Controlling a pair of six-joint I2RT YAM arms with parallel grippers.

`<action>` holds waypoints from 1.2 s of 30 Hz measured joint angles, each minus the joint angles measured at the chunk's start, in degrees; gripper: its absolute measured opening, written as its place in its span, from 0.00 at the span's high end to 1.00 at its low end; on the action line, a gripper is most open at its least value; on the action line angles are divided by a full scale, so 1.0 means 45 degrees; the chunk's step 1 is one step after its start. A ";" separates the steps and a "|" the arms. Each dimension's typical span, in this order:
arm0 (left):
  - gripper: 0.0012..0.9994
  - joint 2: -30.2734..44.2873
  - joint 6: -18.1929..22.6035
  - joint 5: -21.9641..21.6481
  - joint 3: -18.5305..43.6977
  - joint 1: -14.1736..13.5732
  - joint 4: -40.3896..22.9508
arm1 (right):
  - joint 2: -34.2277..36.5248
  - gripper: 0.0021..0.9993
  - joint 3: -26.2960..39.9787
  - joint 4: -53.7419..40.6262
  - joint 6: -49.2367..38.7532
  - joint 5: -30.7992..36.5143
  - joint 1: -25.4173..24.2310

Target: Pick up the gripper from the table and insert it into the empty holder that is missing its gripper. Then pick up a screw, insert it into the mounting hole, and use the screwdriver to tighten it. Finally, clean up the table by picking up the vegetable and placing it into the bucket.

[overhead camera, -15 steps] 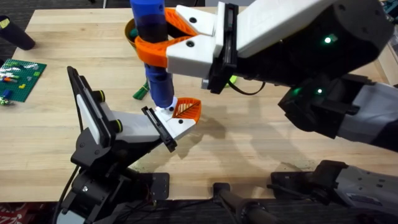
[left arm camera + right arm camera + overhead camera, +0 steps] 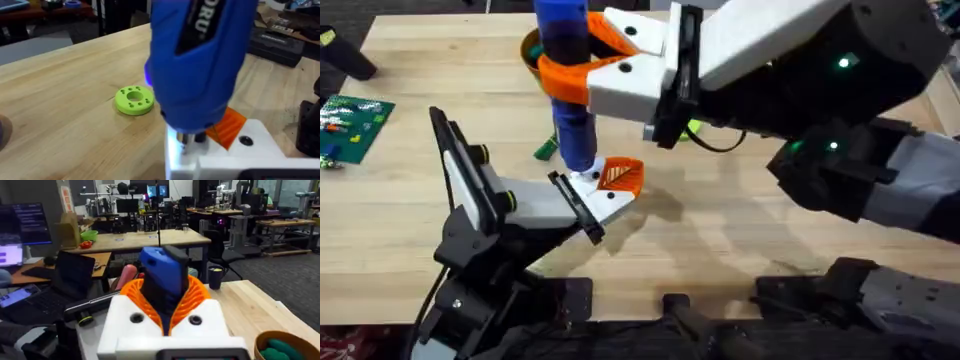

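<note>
I have the right gripper (image 2: 582, 72) clamped on the blue screwdriver (image 2: 570, 90), held upright with its tip on the white holder (image 2: 545, 205), beside the seated orange gripper finger (image 2: 622, 175). The vegetable (image 2: 545, 150) lies on the bench (image 2: 740, 230) behind; my left gripper is the white holder under the screwdriver's tip

My right gripper (image 2: 582, 62) has ribbed orange jaws on white housing. The screwdriver (image 2: 570, 95) is blue with a darker band and silver tip. The gripper (image 2: 622, 175) is orange with a ribbed lattice face. The holder (image 2: 545, 205) is white with a black end plate. The bucket (image 2: 280, 347) is mustard-yellow. The ring (image 2: 134, 100) is lime green. The tabletop (image 2: 740, 235) is pale wood grain.
</note>
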 joint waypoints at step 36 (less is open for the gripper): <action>0.99 0.0000 0.0013 -0.0005 0.0000 0.0000 0.0012 | -0.0850 0.95 -0.0136 0.0758 0.0522 -0.0536 -0.0586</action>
